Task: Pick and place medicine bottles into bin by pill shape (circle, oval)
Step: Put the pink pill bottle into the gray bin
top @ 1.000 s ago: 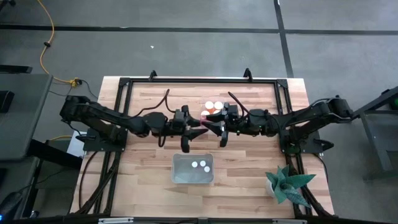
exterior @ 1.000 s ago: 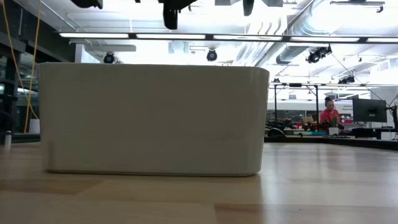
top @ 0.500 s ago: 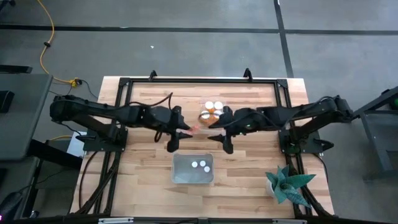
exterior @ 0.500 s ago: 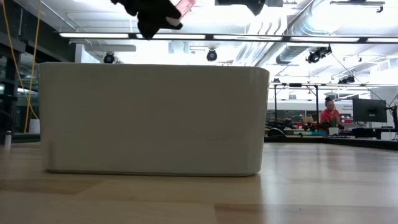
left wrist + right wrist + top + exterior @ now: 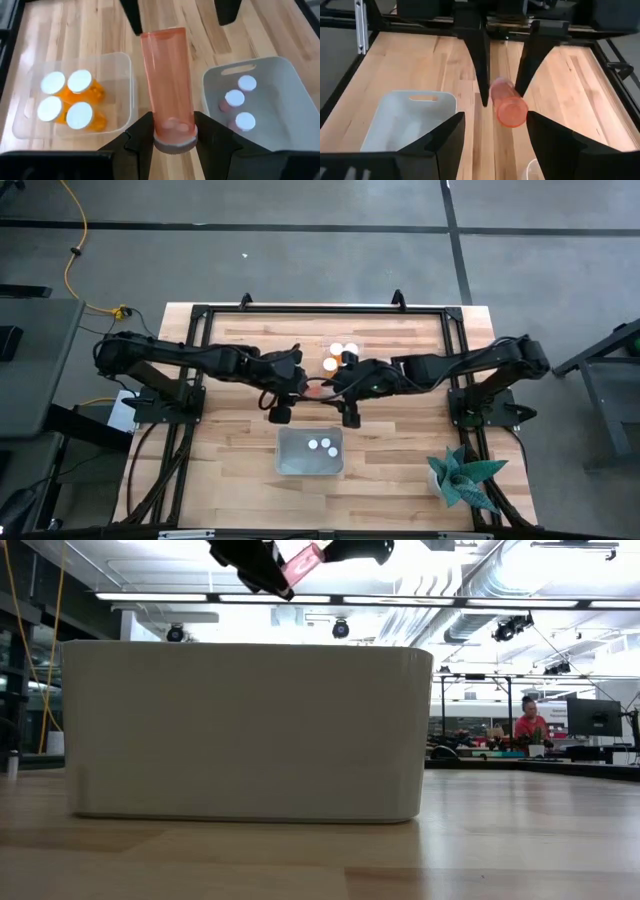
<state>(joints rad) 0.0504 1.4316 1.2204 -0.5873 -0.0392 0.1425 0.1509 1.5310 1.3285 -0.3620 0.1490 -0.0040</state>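
Note:
A pinkish see-through medicine bottle (image 5: 167, 75) hangs in the air over the middle of the table, with my left gripper (image 5: 174, 141) shut on its white-capped end. My right gripper (image 5: 496, 122) faces it from the table's right. It is open, one finger on each side of the bottle's bare bottom end (image 5: 512, 111), apart from it. In the high view the bottle (image 5: 316, 390) shows between the two hands. Several orange bottles (image 5: 67, 100) stand in a clear tray (image 5: 125, 75). Three white caps (image 5: 237, 102) show inside the white bin (image 5: 280, 75). My left gripper pinches the bottle's cap end (image 5: 175, 136) between its two fingers (image 5: 142, 137), one on each side of the cap. The fingers slant downward from the table's left and lie along the bottle. The bottle sticks out forward past the fingertips, tilted and lifted clear of the table.
The white bin (image 5: 285, 465) sits near the front edge, just in front of both hands. The clear tray (image 5: 340, 358) sits just behind them. A potted plant (image 5: 462, 480) stands at the front right. A black frame rail (image 5: 320, 308) runs along the far edge.
Both hands have tipped nose-down and drawn from beside the clear tray toward the near edge. The pink bottle, already visible between them a second ago, now shows held in the left gripper. It has come into the top of the low view.

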